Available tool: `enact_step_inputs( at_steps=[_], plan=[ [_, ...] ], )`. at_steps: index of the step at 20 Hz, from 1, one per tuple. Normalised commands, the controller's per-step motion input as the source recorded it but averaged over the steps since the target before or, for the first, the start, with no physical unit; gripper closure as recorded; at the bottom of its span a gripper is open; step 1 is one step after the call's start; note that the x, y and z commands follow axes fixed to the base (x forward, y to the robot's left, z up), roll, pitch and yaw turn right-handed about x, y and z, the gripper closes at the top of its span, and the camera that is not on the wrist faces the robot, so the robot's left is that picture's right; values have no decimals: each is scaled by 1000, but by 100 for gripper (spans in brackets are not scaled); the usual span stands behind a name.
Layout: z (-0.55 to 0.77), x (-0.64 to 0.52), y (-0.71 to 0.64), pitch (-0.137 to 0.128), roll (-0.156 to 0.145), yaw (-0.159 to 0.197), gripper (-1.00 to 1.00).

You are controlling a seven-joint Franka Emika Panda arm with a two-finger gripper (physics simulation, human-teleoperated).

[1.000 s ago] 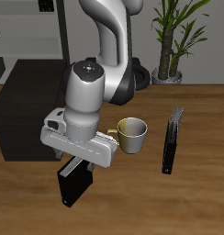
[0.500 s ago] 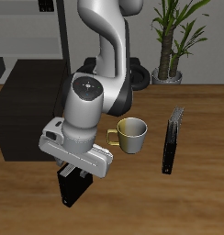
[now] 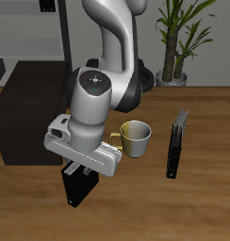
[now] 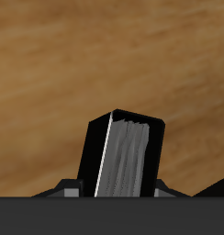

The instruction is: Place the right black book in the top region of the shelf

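Observation:
The right black book (image 3: pixel 77 188) stands upright near the table's front edge, thick and glossy black. My gripper (image 3: pixel 78 173) comes down over its top end and is shut on it, one finger on each side. In the wrist view the book (image 4: pixel 128 156) shows its black cover and grey page edge between my fingers, with my gripper (image 4: pixel 114 189) around it and the wooden table below. The shelf (image 3: pixel 27 113), a low matte black cabinet with a flat top, stands farther back, beyond my arm and to one side.
A yellowish mug (image 3: pixel 136 138) stands just beside my gripper. A slimmer, longer black book (image 3: pixel 173 143) stands upright beside the mug. A potted plant (image 3: pixel 173 42) and a tall thin-framed dark rack (image 3: pixel 53 28) are at the back.
My gripper has dipped a little onto the book, then risen and shifted slightly toward the mug, and the book has moved with it.

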Motion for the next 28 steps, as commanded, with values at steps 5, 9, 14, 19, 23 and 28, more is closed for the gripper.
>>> enact_step_inputs(
  at_steps=[5, 9, 14, 19, 23, 28],
  plan=[
    [556, -183, 287, -74, 40, 48, 100],
    [582, -223, 319, -69, 31, 33, 100],
    [474, -311, 305, -47, 7, 27, 100],
    [581, -394, 134, -62, 28, -9, 100],
    [588, -519, 56, -85, 11, 25, 100],
    [352, -519, 35, -32, 8, 25, 100]
  ],
)
